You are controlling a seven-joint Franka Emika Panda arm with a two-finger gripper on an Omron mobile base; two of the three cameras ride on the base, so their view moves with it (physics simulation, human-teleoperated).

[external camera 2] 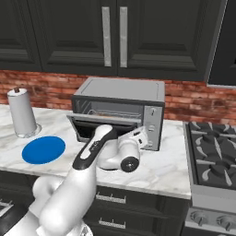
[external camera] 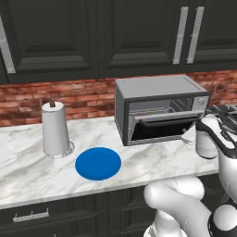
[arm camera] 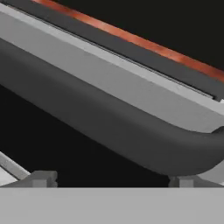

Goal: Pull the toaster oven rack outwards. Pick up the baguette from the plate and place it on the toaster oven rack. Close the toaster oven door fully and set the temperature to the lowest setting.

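Note:
The grey toaster oven (external camera: 157,88) (external camera 2: 120,90) stands on the marble counter. Its door (external camera: 159,126) (external camera 2: 99,123) hangs partly raised, leaving a gap at the top. My gripper (external camera 2: 139,134) (arm camera: 111,179) is open at the door's right end. Its fingertips (arm camera: 41,178) stand wide apart just under the dark door handle (arm camera: 109,131). The blue plate (external camera: 98,163) (external camera 2: 44,149) lies bare to the oven's left. Wire rack bars (external camera: 155,111) show inside the cavity. A thin brownish streak (external camera 2: 107,112) lies there too; whether it is the baguette I cannot tell. The knobs (external camera 2: 153,117) are on the right panel.
A paper towel roll (external camera: 55,129) (external camera 2: 22,117) stands left of the plate. A gas stove (external camera 2: 212,152) adjoins the counter on the right. Dark cabinets (external camera: 115,32) hang overhead, and a brick backsplash (external camera: 78,97) runs behind.

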